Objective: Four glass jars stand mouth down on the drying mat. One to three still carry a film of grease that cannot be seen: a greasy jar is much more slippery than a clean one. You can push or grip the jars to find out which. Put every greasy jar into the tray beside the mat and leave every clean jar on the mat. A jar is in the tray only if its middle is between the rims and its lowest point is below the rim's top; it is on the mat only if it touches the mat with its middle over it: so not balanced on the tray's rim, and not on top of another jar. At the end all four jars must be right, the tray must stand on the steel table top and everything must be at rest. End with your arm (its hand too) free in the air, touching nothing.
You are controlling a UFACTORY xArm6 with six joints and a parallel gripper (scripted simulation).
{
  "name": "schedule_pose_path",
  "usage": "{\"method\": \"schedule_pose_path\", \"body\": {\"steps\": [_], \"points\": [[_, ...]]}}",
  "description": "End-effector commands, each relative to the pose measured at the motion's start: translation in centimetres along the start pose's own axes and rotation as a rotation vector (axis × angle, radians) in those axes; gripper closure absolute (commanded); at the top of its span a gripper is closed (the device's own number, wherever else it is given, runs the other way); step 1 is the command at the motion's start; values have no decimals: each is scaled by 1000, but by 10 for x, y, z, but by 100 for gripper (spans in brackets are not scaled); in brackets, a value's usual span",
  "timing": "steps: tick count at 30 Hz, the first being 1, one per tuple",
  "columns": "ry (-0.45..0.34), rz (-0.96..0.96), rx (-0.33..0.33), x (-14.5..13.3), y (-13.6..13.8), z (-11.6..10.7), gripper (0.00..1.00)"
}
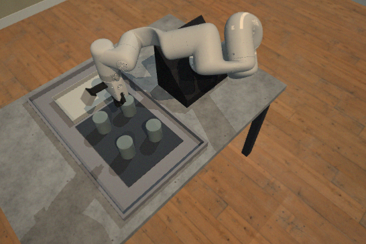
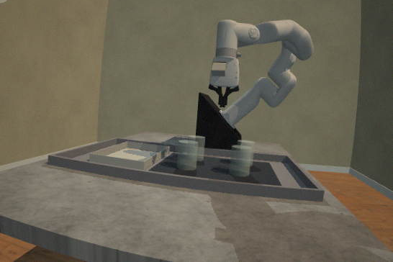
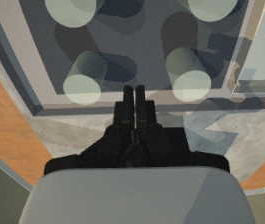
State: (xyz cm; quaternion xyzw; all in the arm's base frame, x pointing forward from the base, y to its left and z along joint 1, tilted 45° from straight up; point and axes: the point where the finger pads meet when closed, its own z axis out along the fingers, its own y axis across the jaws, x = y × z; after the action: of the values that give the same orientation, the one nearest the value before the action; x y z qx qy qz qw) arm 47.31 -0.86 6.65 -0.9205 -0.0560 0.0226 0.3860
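My gripper (image 1: 119, 100) (image 2: 223, 104) (image 3: 135, 98) is shut with nothing between its fingers, high above the base side of the mat. Four pale green jars stand upright and apart on the dark mat (image 1: 131, 177) (image 2: 268, 173). The tray-side jar nearer the base (image 1: 129, 108) (image 2: 200, 147) (image 3: 188, 75) and the other tray-side jar (image 1: 101, 123) (image 2: 186, 157) (image 3: 213, 6) are beside the cream tray (image 1: 72, 107) (image 2: 119, 163). The far-side jar nearer the base (image 1: 154, 131) (image 3: 85, 80) and the last jar (image 1: 125, 148) (image 2: 240, 162) (image 3: 72, 10) stand farther from it. No jar shows in the tray.
A low grey rimmed surround (image 1: 100, 170) (image 2: 180, 181) encloses the mat and the tray. The black base block (image 1: 174, 80) (image 2: 212, 129) stands behind it. The arm reaches over from that block. The steel table top (image 1: 20, 143) (image 2: 108, 201) extends around the surround.
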Motion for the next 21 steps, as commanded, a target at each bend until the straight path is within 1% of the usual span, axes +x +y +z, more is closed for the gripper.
{"method": "schedule_pose_path", "body": {"steps": [1,8,16,20,21], "points": [[3,-1,-2,1,0,-2,100],[3,-1,-2,1,0,-2,100],[3,-1,-2,1,0,64,100],[3,-1,-2,1,0,64,100],[3,-1,-2,1,8,64,100]]}}
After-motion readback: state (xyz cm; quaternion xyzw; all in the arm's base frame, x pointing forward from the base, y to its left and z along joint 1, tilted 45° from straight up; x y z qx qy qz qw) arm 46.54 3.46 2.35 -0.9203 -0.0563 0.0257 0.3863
